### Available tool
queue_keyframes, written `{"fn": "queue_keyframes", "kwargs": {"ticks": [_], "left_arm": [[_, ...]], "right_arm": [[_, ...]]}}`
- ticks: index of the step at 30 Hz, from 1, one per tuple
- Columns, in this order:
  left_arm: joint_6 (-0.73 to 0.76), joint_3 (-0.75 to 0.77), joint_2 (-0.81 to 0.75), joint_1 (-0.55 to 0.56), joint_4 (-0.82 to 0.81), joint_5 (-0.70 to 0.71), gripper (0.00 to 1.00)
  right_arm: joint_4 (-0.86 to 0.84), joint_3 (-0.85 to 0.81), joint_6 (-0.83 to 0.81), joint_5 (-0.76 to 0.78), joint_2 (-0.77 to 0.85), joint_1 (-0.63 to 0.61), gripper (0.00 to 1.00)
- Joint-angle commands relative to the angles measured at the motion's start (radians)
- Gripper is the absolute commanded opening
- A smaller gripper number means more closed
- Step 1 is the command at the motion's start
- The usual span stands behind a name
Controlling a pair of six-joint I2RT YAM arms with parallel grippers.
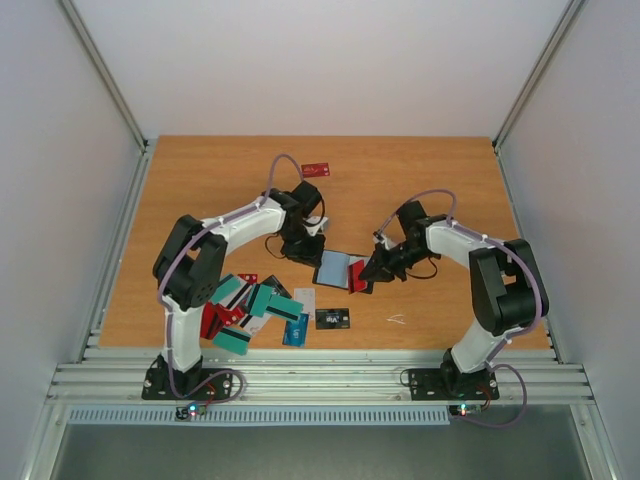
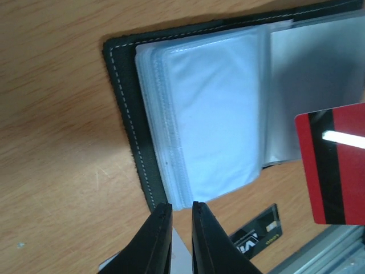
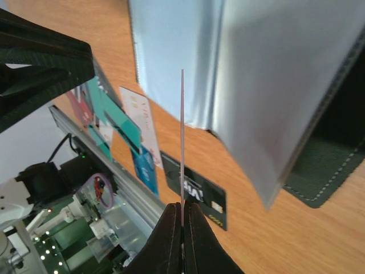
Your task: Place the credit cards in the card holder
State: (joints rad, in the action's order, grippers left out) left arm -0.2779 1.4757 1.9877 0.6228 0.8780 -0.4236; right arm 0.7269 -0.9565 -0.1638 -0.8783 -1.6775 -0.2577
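White print on the black card (image 2: 258, 233) near the holder (image 2: 122, 114) read "VIP". The holder lay open on the table, black, white-stitched, with clear sleeves (image 2: 211, 114). The right gripper (image 3: 182, 214) clamped a red card (image 2: 333, 165) beside it. The left gripper (image 2: 181, 214) had its jaws nearly together at the sleeves' edge; I cannot tell whether it gripped.

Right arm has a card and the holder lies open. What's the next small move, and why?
Probably bring the right gripper in toward the clear sleeves, lining the red card up with a pocket opening. The card is clamped but not yet in any pocket of the open card holder. The left gripper sits at the sleeves' edge, seemingly steadying them.
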Motion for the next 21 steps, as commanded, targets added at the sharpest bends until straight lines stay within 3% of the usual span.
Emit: {"fn": "queue_keyframes", "kwargs": {"ticks": [1,21], "left_arm": [[0.047,0.02,0.039,0.006,0.032,0.047,0.13],[0.088,0.012,0.111,0.017,0.033,0.107,0.12]], "right_arm": [[-0.063,0.018,-0.041,0.051,-0.018,-0.011,0.01],[-0.148,0.0,-0.101,0.053,-0.115,-0.021,0.01]]}}
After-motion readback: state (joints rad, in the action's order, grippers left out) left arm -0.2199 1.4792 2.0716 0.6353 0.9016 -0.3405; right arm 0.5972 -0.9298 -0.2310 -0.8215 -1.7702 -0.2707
